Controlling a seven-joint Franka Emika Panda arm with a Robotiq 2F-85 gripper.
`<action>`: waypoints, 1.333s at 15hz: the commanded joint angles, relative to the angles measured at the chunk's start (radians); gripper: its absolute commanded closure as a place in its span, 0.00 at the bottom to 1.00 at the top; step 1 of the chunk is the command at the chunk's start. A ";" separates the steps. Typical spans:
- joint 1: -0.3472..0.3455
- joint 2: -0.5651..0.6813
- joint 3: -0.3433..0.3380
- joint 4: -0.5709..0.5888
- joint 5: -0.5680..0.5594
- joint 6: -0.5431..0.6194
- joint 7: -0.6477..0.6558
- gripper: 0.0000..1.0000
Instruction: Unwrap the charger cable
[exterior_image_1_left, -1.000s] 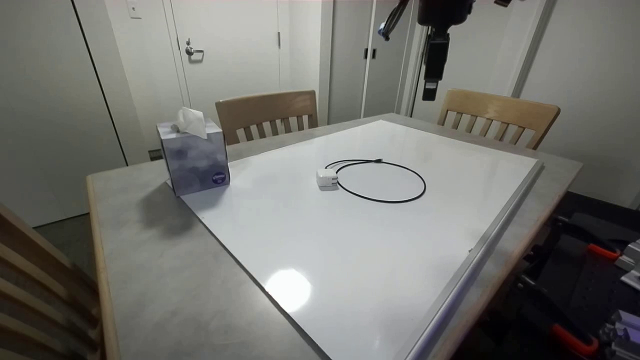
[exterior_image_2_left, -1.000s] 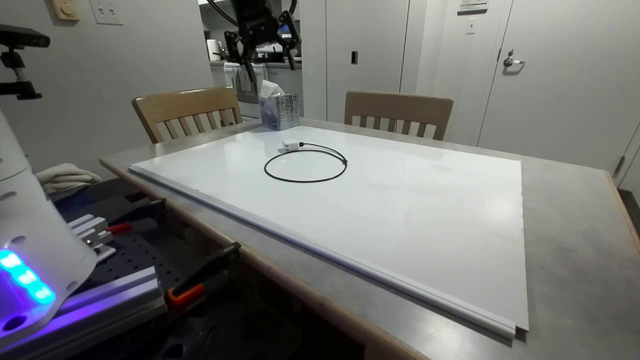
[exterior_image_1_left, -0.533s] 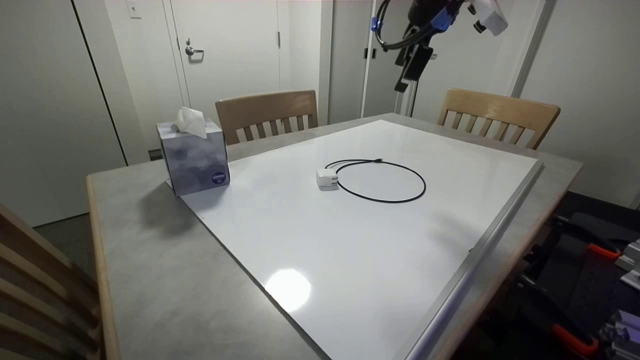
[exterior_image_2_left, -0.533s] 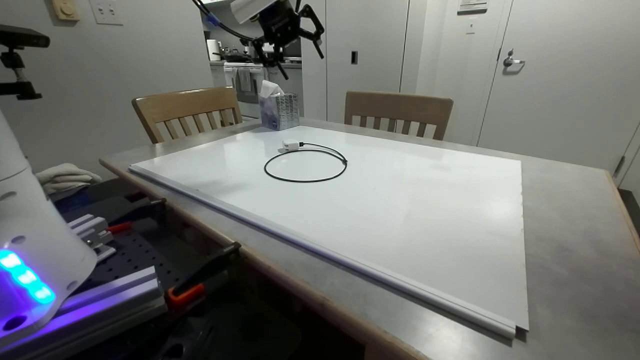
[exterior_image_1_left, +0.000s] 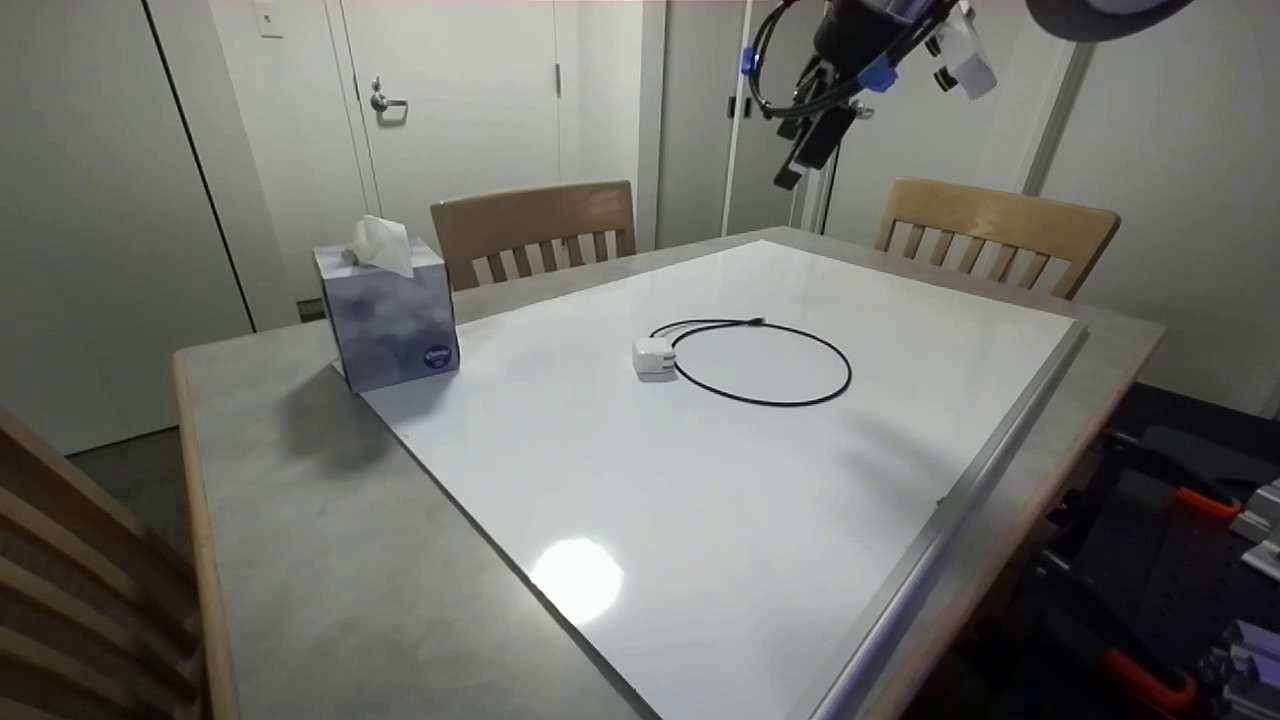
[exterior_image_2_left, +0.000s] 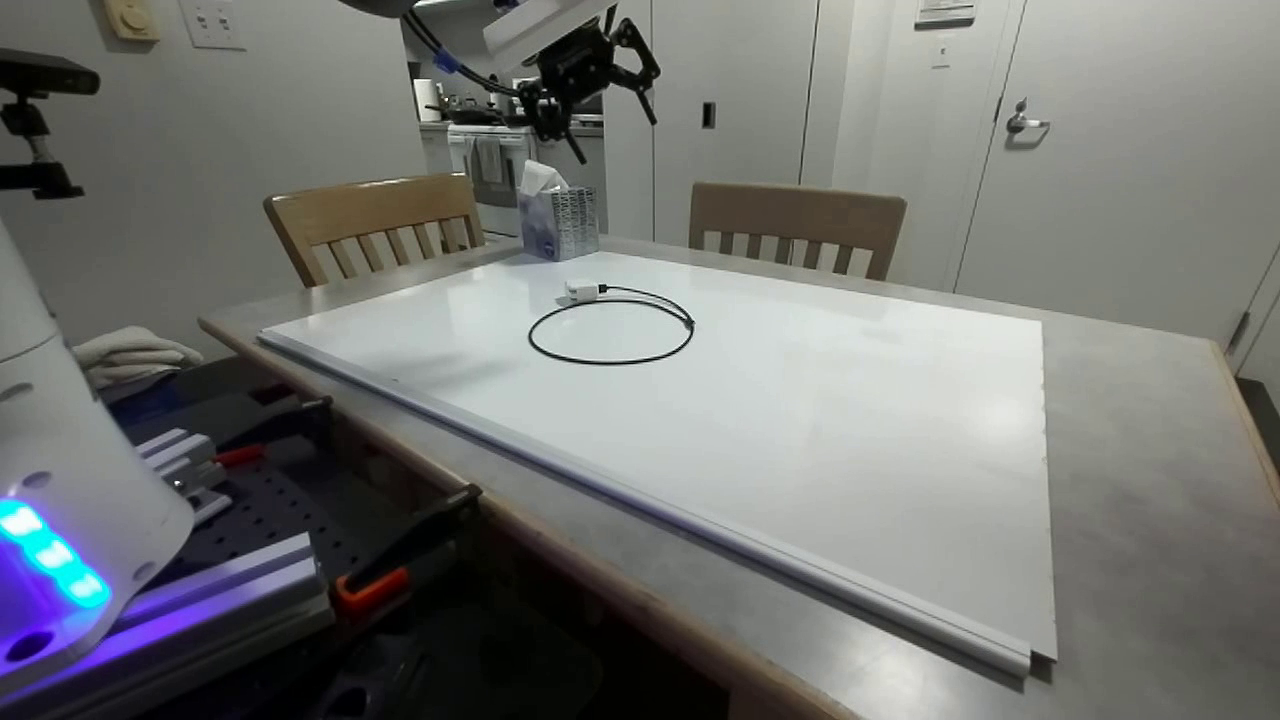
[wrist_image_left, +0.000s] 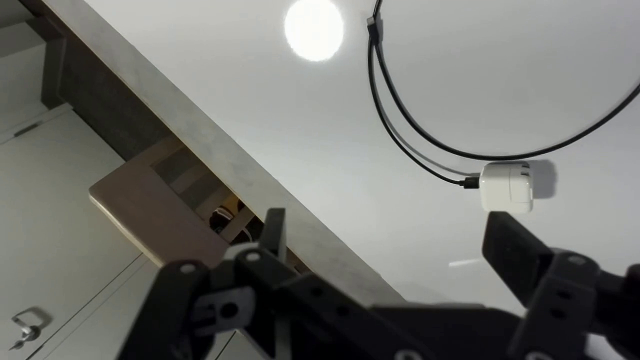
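Observation:
The charger cable is a thin black cord lying in one loop on the white board; its cord (exterior_image_1_left: 785, 403) shows in both exterior views, also here (exterior_image_2_left: 610, 363), and in the wrist view (wrist_image_left: 492, 158). Its white cube plug (exterior_image_1_left: 654, 356) sits beside the loop, joined to one cord end; it also shows in the wrist view (wrist_image_left: 506, 189). The other cord end lies against the loop. My gripper (exterior_image_2_left: 617, 139) is open and empty, tilted, high above the board and apart from the cable. In the wrist view its fingers (wrist_image_left: 386, 217) are wide apart, the right fingertip overlapping the plug's lower edge in the picture.
The white board (exterior_image_1_left: 620, 470) lies on a grey table (exterior_image_1_left: 400, 600), with a raised metal rail (exterior_image_2_left: 640, 490) along one edge. A tissue box (exterior_image_1_left: 392, 315) stands at a board corner. Wooden chairs (exterior_image_2_left: 800, 215) stand around the table. Black clamps with orange parts (exterior_image_2_left: 372, 590) hold by the robot base.
My gripper has turned from pointing down to tilted, moving left in an exterior view and right in another. In the last half second it shifts only slightly. The cable and plug have not moved.

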 joint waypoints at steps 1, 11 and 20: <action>0.053 0.072 -0.037 -0.028 0.163 0.096 -0.139 0.00; 0.038 0.253 0.158 -0.103 0.391 0.247 -0.243 0.00; -0.055 0.283 0.271 -0.078 0.399 0.146 -0.210 0.00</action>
